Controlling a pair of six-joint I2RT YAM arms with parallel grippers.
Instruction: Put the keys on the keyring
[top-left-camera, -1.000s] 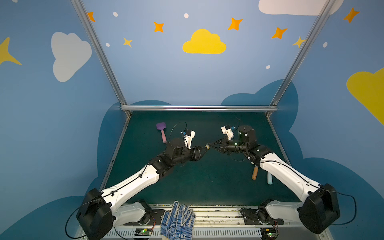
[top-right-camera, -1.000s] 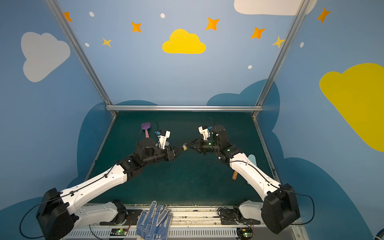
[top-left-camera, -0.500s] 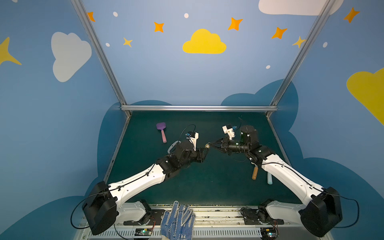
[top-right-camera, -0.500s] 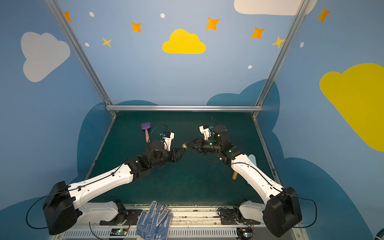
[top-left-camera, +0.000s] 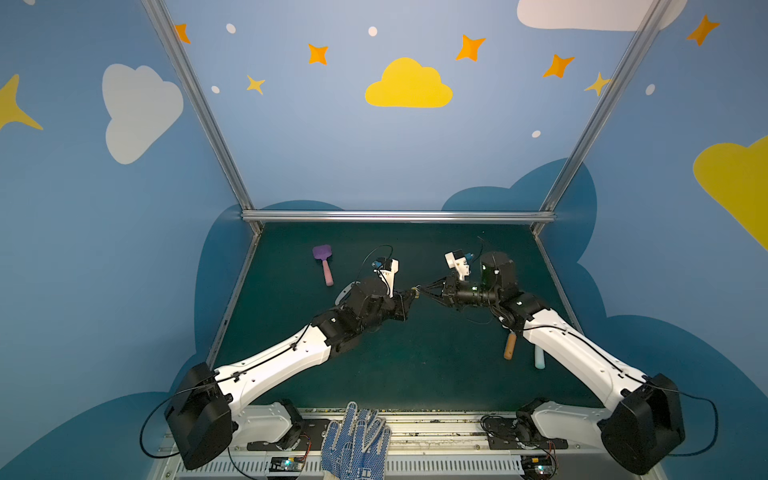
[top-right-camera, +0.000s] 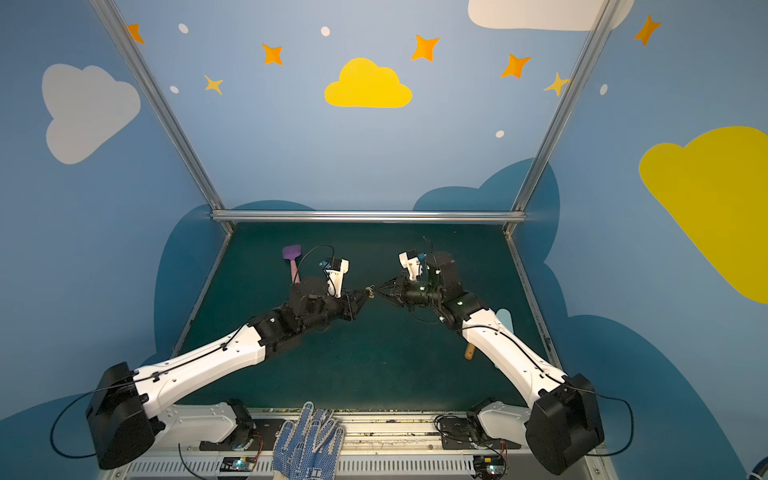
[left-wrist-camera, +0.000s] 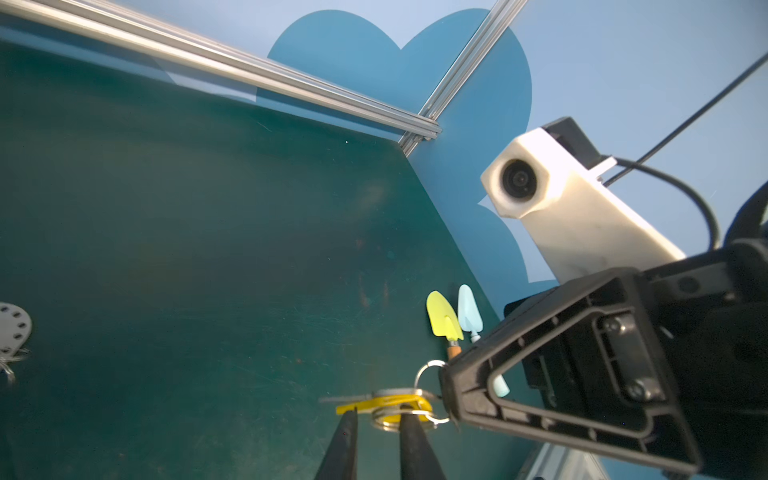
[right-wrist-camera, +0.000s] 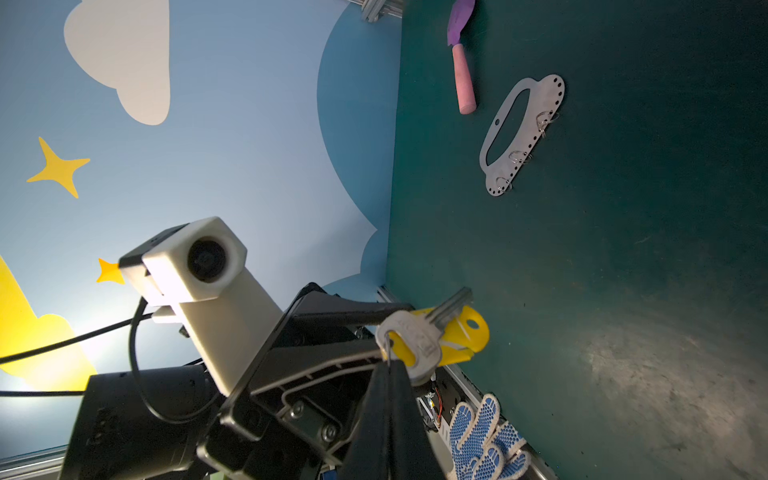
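Right wrist view: the keys (right-wrist-camera: 432, 332), silver with a yellow tag, hang clear of the desk (right-wrist-camera: 623, 291) from their small split ring. The right gripper (right-wrist-camera: 390, 368) pinches that ring between fingers pressed tight together. The left gripper (left-wrist-camera: 376, 415) faces it tip to tip. Its fingers (left-wrist-camera: 345, 440) stand slightly apart on either side of the bunch, and whether they press on it cannot be told. In both top views the bunch is in the air above the middle of the desk.

The keyring (right-wrist-camera: 525, 137) lies flat on the desk, left of the middle and well apart from the keys. Near it, toward the back left corner, lies a purple spatula (top-left-camera: 324, 266) with a pink handle. A yellow trowel (left-wrist-camera: 442, 320) and a pale blue trowel (left-wrist-camera: 469, 311) lie side by side near the right edge. Blue-dotted gloves (top-left-camera: 355, 440) rest past the front edge.
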